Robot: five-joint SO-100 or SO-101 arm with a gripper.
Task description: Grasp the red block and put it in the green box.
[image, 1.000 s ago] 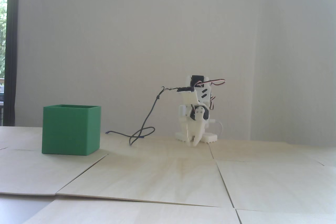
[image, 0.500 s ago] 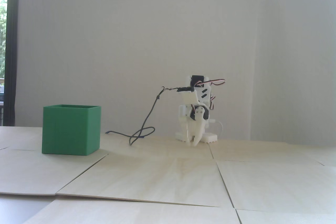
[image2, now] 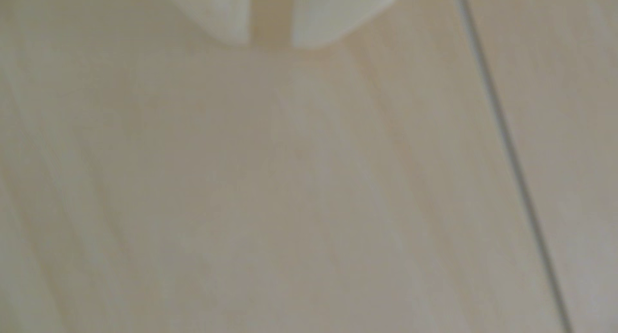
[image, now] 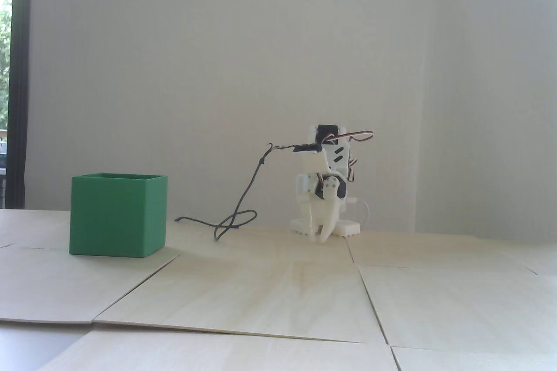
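Nearest you, the pale wood surface lies bare, and the red block shows in neither view, so you must find it first. Further back, at the left of the fixed view, stands the green box, open-topped, probably light and stiff. At the back, the pincer hangs just above the boards, its tips slightly apart, holding nothing. Expect a small, hard, light block; grip its 2 flat sides.

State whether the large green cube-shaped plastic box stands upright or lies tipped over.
Upright. In the fixed view the green box sits flat on the pale wooden table, its open rim facing up.
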